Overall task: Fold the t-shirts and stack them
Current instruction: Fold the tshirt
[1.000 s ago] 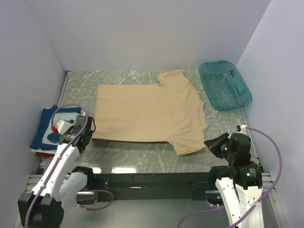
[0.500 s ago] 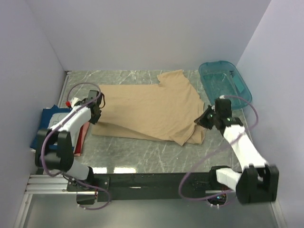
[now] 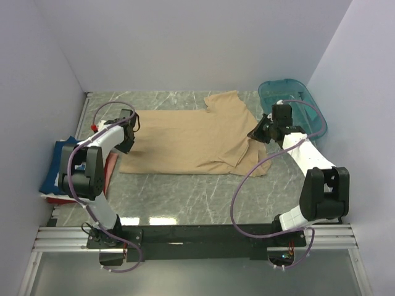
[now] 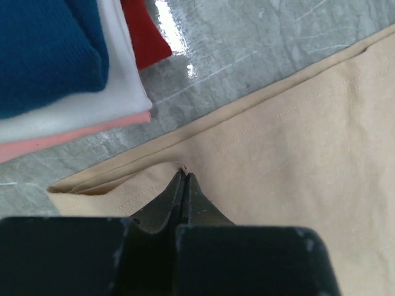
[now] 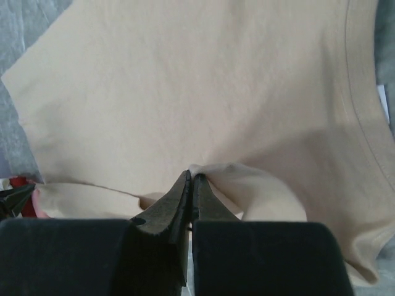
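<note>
The tan shirt (image 3: 191, 139), mid-desk (image 3: 185, 191), has had its near edge carried farther back over itself, pinched tight at either end by the left tool (image 4: 184, 177) and right tool (image 5: 192, 180), which should probably soon lower and let go of that edge about mid-shirt, clear of the stack (image 3: 62, 169) on the left and the tub (image 3: 293, 111) on the right.

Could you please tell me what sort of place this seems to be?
Most likely a robotics lab cell, not a home: plain pale walls box in a marble-patterned table, with the left arm and right arm bolted to a metal rail at its edge.
</note>
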Robot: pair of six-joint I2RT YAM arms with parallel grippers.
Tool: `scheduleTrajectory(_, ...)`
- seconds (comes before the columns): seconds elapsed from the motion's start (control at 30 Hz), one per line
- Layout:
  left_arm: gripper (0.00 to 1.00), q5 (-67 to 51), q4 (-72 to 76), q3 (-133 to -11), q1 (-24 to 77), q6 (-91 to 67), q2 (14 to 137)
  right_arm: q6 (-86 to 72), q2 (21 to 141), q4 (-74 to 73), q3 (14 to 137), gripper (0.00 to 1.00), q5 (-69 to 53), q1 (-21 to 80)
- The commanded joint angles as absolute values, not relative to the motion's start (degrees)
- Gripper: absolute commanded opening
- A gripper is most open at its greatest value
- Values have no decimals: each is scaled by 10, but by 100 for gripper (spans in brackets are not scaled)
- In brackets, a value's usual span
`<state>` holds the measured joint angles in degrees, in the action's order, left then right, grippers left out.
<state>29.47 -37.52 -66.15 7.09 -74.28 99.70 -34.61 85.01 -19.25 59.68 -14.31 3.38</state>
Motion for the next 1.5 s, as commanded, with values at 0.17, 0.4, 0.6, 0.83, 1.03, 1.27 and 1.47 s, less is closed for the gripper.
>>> scheduleTrajectory(0.17, 1, 293, -359, -675, 52, -741, 971, -323, 860, -176, 647, 0, -113, 34)
scheduleTrajectory(0.4, 1, 285, -349, -678, 26, -718, 967, -324, 870, -177, 657, 0, -109, 33)
scheduleTrajectory(0.6, 1, 268, -336, -679, 19, -708, 973, -324, 869, -176, 653, 0, -109, 23)
scheduleTrajectory(0.83, 1, 254, -334, -708, 19, -696, 1004, -323, 873, -178, 649, 0, -108, 16)
scheduleTrajectory(1.03, 1, 253, -332, -716, 19, -690, 1023, -321, 873, -172, 643, 0, -112, 8)
scheduleTrajectory(1.27, 1, 254, -336, -725, 19, -690, 1037, -326, 903, -165, 650, 0, -122, 9)
scheduleTrajectory(1.47, 1, 254, -338, -734, 15, -687, 1045, -327, 946, -170, 683, 0, -125, 8)
